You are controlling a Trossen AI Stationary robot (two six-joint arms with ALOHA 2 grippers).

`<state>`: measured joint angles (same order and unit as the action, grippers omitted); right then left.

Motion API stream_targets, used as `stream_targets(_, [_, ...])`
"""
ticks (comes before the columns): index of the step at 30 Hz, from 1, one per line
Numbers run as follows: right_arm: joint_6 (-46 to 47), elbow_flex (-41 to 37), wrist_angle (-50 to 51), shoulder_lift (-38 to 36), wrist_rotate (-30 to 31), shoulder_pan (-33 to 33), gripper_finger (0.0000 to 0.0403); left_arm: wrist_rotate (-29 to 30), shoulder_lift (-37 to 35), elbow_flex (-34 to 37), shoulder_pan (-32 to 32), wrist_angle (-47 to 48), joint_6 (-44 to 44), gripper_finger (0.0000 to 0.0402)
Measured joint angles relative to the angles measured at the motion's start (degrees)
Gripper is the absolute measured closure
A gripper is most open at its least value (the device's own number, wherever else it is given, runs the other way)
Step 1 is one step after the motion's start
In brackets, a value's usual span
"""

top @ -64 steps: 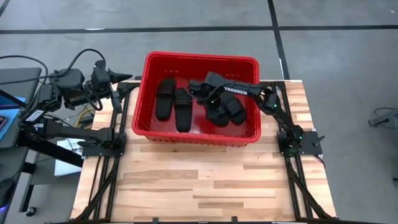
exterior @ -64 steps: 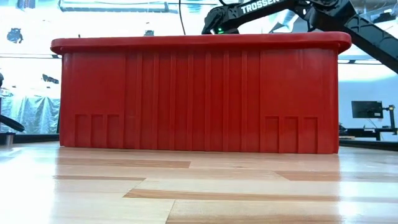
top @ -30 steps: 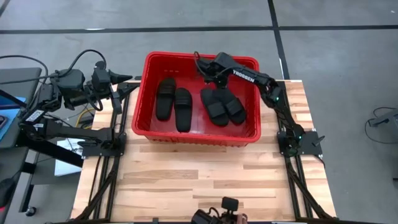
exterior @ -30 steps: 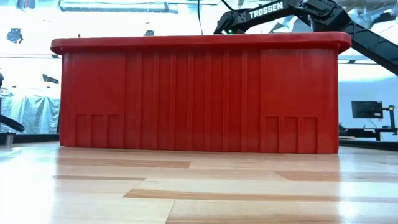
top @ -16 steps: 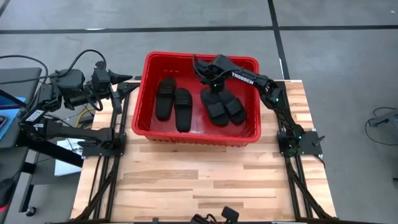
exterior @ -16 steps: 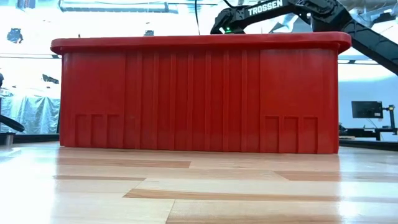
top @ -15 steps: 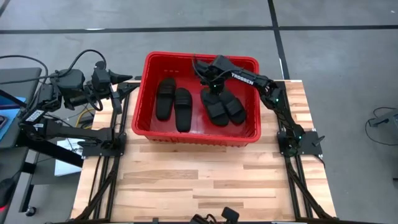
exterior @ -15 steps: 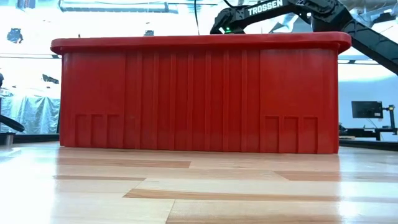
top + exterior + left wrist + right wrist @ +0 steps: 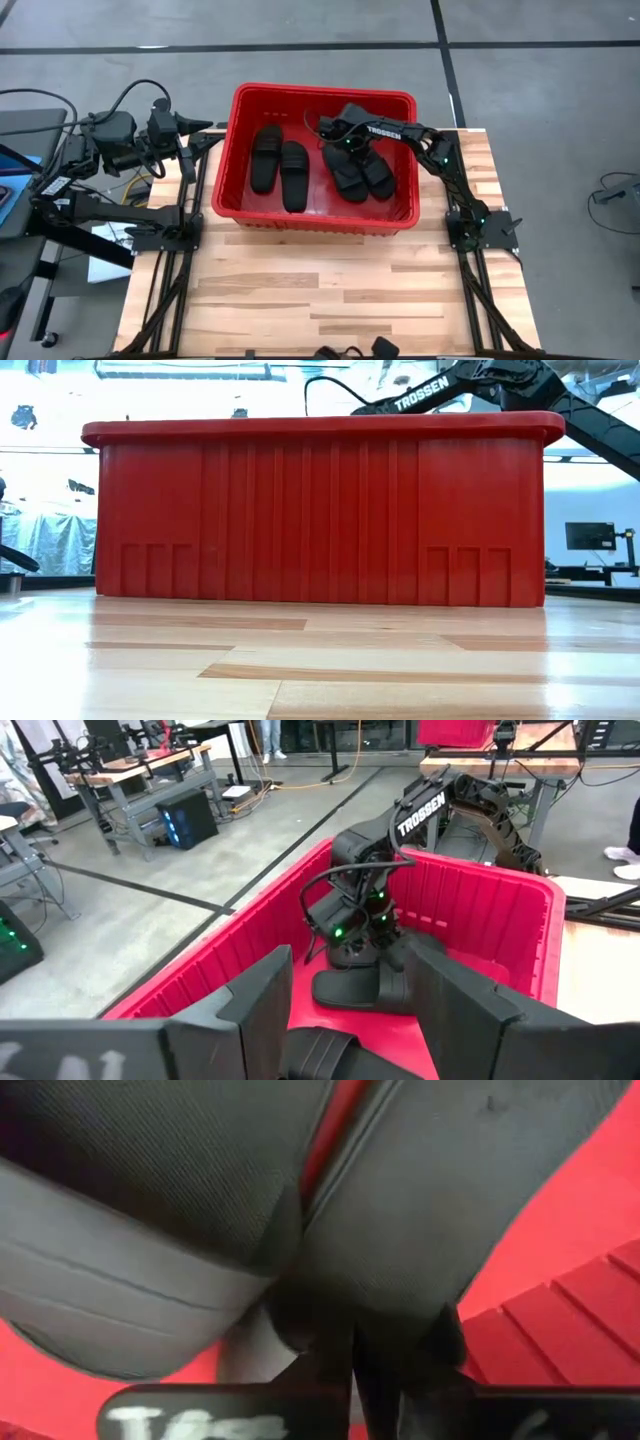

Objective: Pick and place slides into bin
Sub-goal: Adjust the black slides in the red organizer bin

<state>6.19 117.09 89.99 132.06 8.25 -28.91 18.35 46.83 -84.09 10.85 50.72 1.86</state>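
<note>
The red bin (image 9: 322, 93) stands at the table's far middle; the low view shows only its near wall (image 9: 320, 510). Four black slides lie flat on its floor: a left pair (image 9: 265, 158) (image 9: 293, 176) and a right pair (image 9: 347, 176) (image 9: 378, 172). My right gripper (image 9: 337, 140) is shut and reaches down inside the bin at the far ends of the right pair; it also shows in the left wrist view (image 9: 352, 942). My left gripper (image 9: 203, 127) is open and empty, outside the bin's left wall. My right gripper's shut fingertips (image 9: 330, 1342) slant down from the far side to where the right pair's two far ends (image 9: 300, 1270) lie side by side. Both slides lie flat on the bin floor. I cannot tell whether the fingertips touch them.
The bin's walls (image 9: 500, 910) enclose the right gripper on all sides. Bare wooden table (image 9: 320, 290) lies between the bin and the near edge. The right arm's base (image 9: 478, 222) stands at the table's right edge.
My right gripper has moved sideways and slightly down inside the bin, toward the far ends of the right pair of slides. All four slides lie where they were.
</note>
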Motion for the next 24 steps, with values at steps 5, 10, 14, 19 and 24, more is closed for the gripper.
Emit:
stream_targets(5, [-1.76,-0.8,-0.02,-0.01,-2.07,0.34,0.0403,0.0,0.0,0.0,0.01,0.01,0.31,0.0214])
stream_targets(10, [-2.23,-0.8,-0.02,-0.01,-6.65,1.9,0.0403,0.02,-0.02,0.0,0.01,0.97,0.31,0.0214])
stream_targets(14, [-2.25,-0.8,0.0,-0.01,-9.83,2.69,0.0403,0.01,-0.02,0.0,0.01,1.27,0.31,0.0214])
stream_targets(19, [-2.2,-0.29,0.07,0.01,-10.61,2.99,0.0403,0.02,0.0,0.0,0.0,1.27,0.31,0.0214])
stream_targets(24, [-2.18,4.26,0.07,0.01,-8.33,2.41,0.0403,0.01,0.0,0.0,-0.01,1.29,0.31,0.0214])
